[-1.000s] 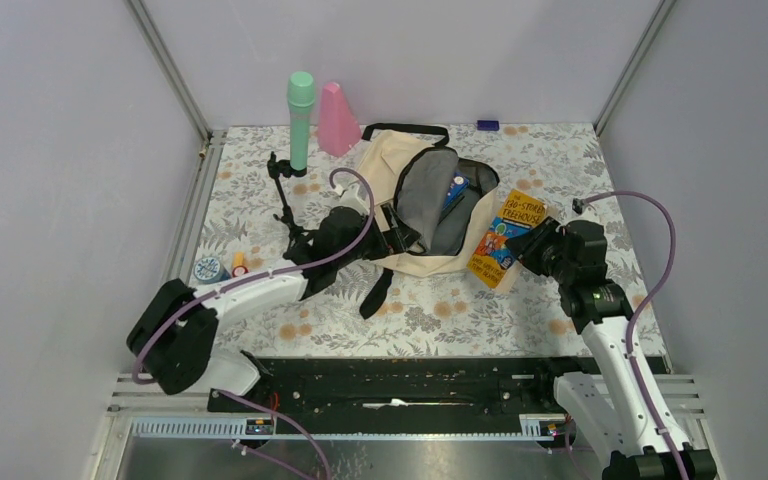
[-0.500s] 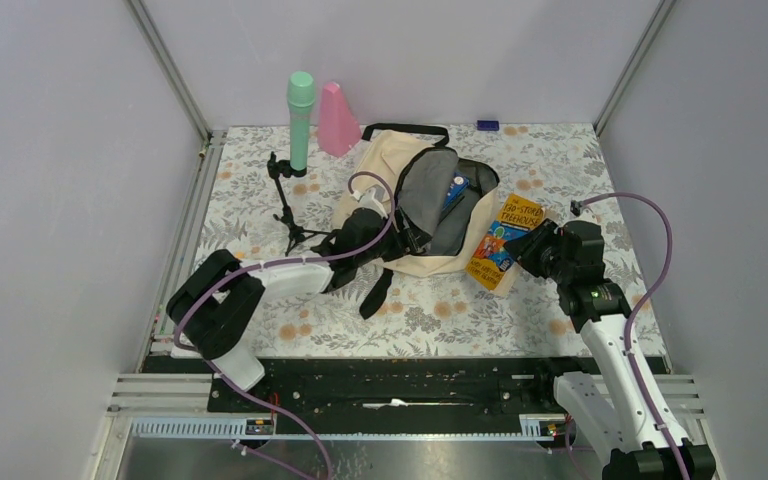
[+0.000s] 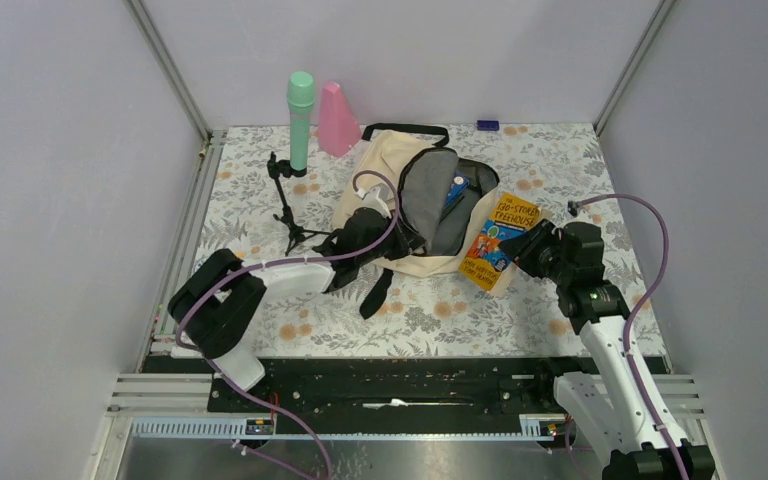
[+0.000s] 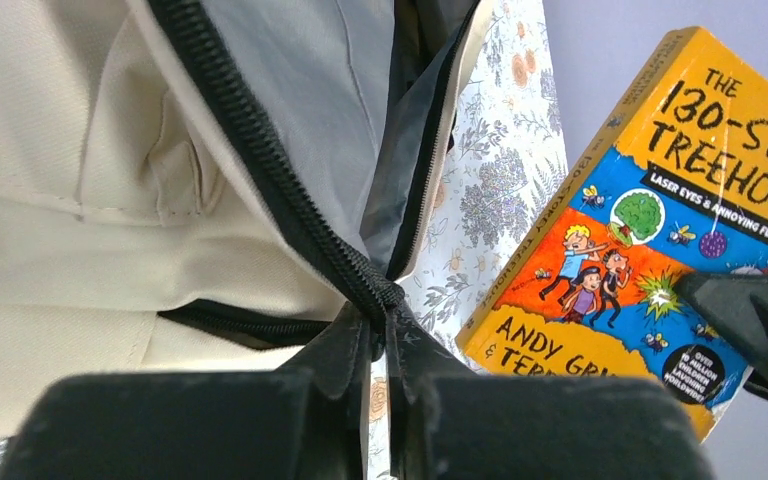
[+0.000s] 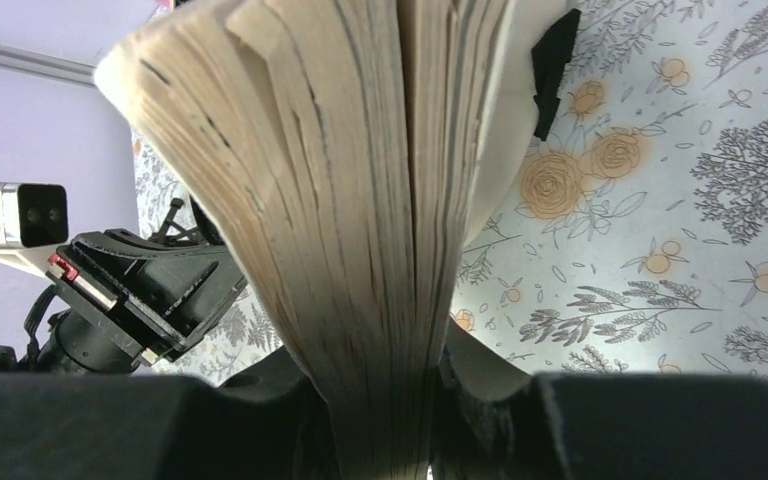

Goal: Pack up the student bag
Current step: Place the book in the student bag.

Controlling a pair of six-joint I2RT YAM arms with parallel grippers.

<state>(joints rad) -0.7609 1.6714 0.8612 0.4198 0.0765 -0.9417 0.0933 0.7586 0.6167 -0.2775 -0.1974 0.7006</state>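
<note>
The book (image 3: 490, 243) is shifted slightly to the left since half a second ago and is brought nearer the open mouth of the student bag (image 3: 385, 165), which is laid at the middle rear of the worktop (image 3: 560, 160), its grey lining exposed. The book is pinched at its right edge by the right fingers (image 5: 290, 390), with the fanned pages filling the right wrist view. The black zipper edge at the near rim of the bag is gripped between the left fingers (image 4: 335, 360), which are pressed together on it. The left arm is lowered slightly over that half second, and a second ago its elbow was swung further out to the left. Two small items seen there then are now covered by the arm. The worktop is covered with a floral print and enclosed by plain pale lilac walls. A green microphone (image 3: 300, 120) on a black tripod (image 3: 285, 205) and a pink cone (image 3: 337, 118) are placed at the rear left, and a small purple object (image 3: 487, 125) at the rear edge. A blue item (image 3: 456, 188) is seen inside the bag, too small to be identified.
</note>
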